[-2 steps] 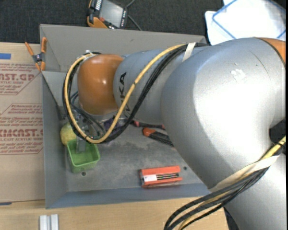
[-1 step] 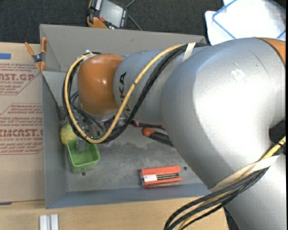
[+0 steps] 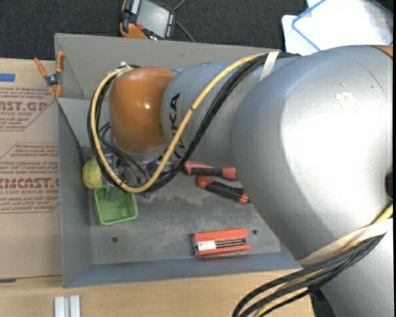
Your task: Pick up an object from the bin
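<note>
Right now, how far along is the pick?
Done: the arm is down in the bin, its hand low by the wall on the view's left, beside the yellow ball and green tray. In hand: nothing visibly gripped; the orange wrist cover hides the grasp. Left: grip and lift. Red pliers and orange box lie clear of it.

I'm over a small yellow ball [image 3: 92, 175] by the bin's [image 3: 72, 243] left wall, a green square tray [image 3: 117, 209] just beside it

Yellow-green ball [image 3: 92, 175]: one, that's it.
Green tray [image 3: 117, 209]: one.
Red flat box [image 3: 220, 242]: one.
Red-and-black handles [image 3: 226, 192]: two showing, one tool or two, can't tell.
Grey bin [image 3: 72, 243]: one, holding the lot.
</note>
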